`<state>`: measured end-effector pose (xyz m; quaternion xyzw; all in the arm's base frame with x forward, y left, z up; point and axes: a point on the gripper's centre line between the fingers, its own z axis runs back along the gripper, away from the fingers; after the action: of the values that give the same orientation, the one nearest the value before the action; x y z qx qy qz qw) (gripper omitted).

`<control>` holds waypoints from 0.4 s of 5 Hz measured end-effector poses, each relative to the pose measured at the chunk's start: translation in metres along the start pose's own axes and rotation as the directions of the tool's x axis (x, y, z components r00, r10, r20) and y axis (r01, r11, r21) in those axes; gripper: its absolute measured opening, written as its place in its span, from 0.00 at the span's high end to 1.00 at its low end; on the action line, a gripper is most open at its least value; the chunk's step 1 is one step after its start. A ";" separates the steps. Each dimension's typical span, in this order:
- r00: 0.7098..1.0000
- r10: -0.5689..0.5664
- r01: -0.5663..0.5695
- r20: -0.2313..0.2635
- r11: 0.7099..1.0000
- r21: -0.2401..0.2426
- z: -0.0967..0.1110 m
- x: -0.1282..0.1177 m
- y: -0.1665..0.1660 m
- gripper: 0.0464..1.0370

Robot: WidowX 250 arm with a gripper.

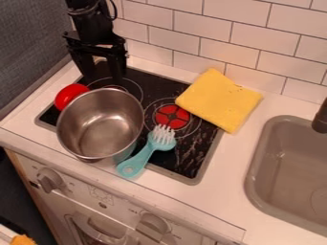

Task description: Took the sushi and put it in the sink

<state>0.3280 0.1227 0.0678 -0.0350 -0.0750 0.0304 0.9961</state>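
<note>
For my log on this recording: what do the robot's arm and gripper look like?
The arm is black and blocky, with a thin dark cable looping beside its upper part. The gripper is black too, with a wide, angular crosspiece and two long, straight-sided fingers. I can make out no markings.

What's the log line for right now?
gripper: open, over stove | pot: on stove | brush: beside pot | cloth: stove's edge | sink: beyond cloth
</note>
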 end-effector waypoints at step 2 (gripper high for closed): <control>0.998 0.057 -0.057 0.012 0.998 -0.020 -0.008 0.016 0.004 0.04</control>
<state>0.3451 0.1275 0.0618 -0.0469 -0.0805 0.0584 0.9939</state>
